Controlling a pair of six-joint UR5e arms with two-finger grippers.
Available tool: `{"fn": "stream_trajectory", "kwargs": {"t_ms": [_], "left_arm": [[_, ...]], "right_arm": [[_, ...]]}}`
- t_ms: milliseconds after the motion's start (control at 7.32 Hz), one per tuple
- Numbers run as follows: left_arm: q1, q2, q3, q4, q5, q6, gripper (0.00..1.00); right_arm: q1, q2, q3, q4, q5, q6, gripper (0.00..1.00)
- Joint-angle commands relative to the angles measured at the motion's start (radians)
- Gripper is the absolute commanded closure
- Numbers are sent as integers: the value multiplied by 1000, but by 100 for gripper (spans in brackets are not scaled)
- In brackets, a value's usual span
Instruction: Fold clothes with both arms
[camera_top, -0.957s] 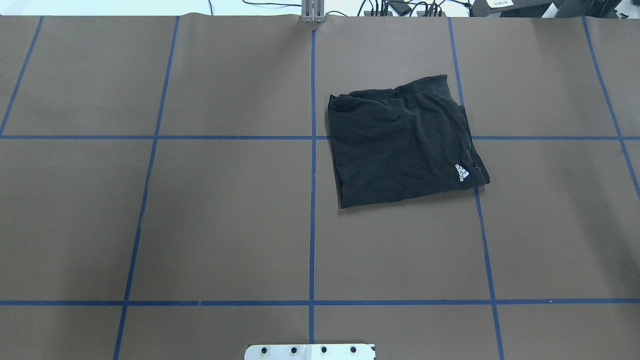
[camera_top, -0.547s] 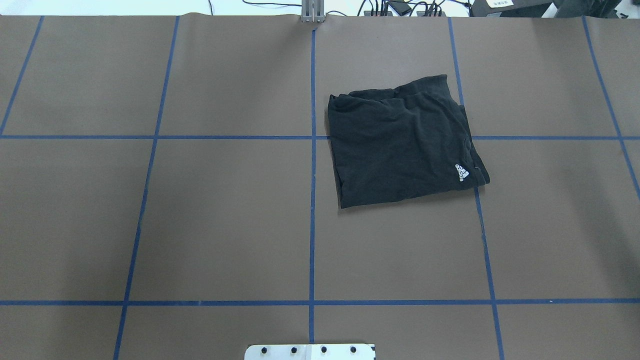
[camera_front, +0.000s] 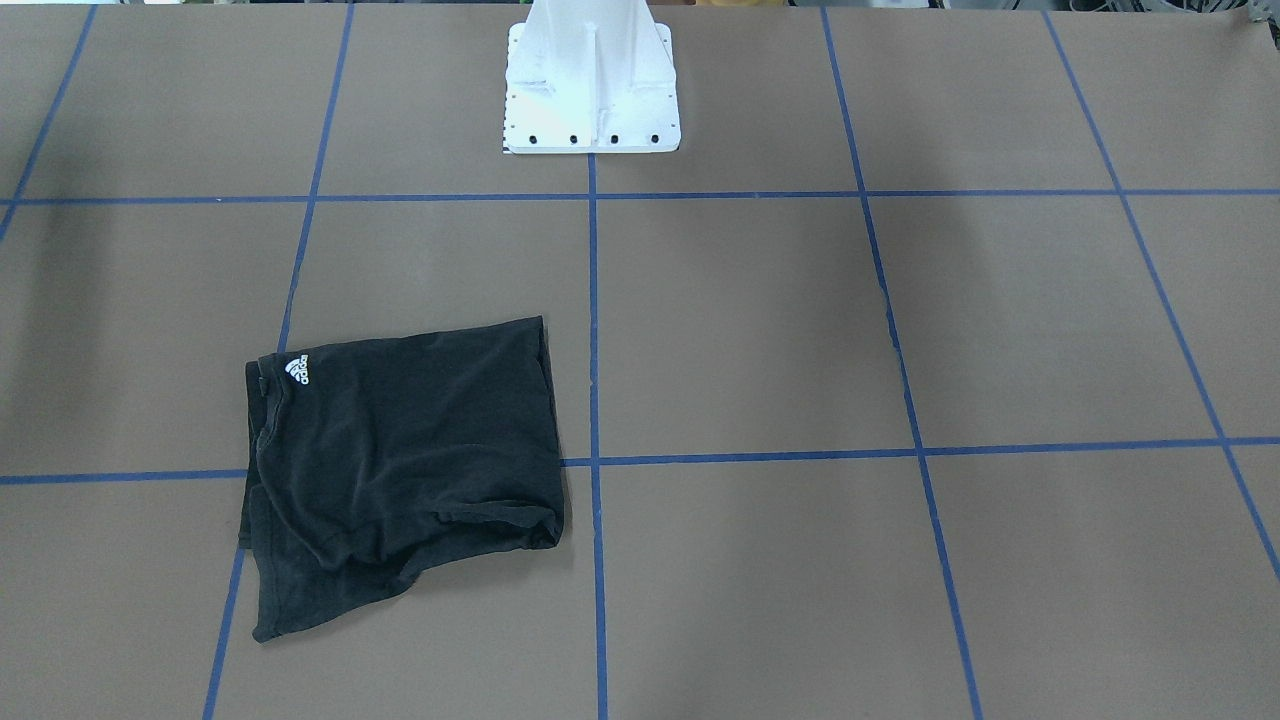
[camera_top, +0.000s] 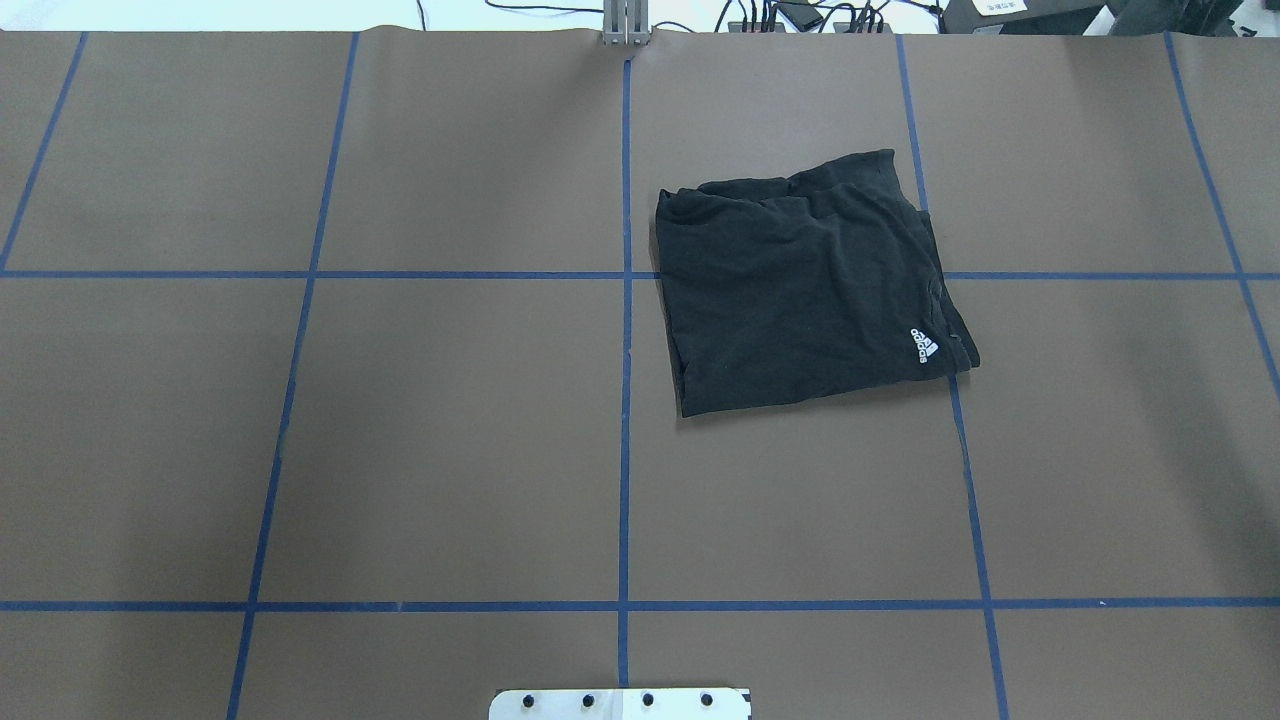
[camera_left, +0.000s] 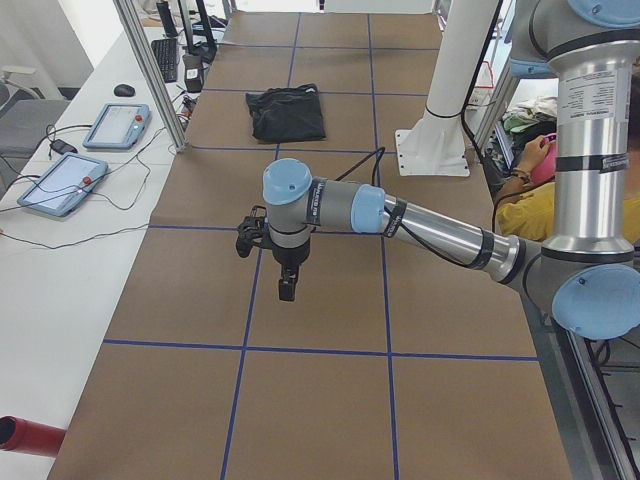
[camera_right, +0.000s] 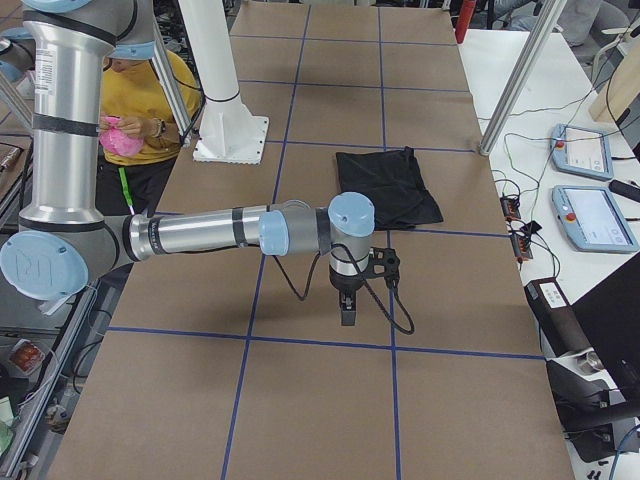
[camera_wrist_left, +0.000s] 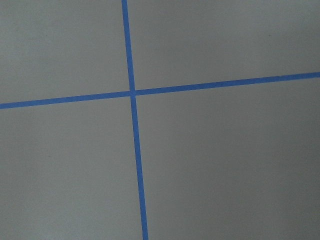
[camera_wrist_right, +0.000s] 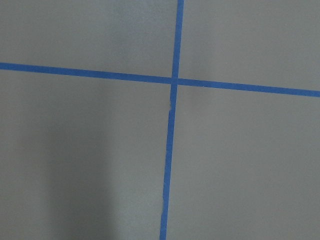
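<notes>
The clothes (camera_top: 800, 300) are one black T-shirt, folded into a rough rectangle and lying flat on the brown table right of the centre tape line. A small white logo (camera_top: 924, 346) faces up at its near right corner. The same shirt (camera_front: 400, 460) lies at lower left in the front-facing view. My left gripper (camera_left: 287, 285) hangs above the table far from the shirt (camera_left: 287, 112), seen only in the exterior left view. My right gripper (camera_right: 347, 310) hangs a little short of the shirt (camera_right: 385, 185), seen only in the exterior right view. I cannot tell whether either is open or shut. Both wrist views show only table and tape.
Blue tape lines (camera_top: 624, 400) divide the brown table. The white base pedestal (camera_front: 590, 80) stands at the robot's edge. Tablets (camera_right: 590, 215) and cables lie on the side bench. A person in yellow (camera_right: 140, 100) sits behind the robot.
</notes>
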Motion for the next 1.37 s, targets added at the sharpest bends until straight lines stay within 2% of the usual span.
{"fn": "stream_trajectory", "kwargs": {"t_ms": [0,1230], "left_arm": [[1,1,26,-5,-3,1,1],[1,1,49,-5,-5,1,1]], "right_arm": [[-1,-1,2,0,1,1,0],[0,-1,3,0,4,-5,0]]}}
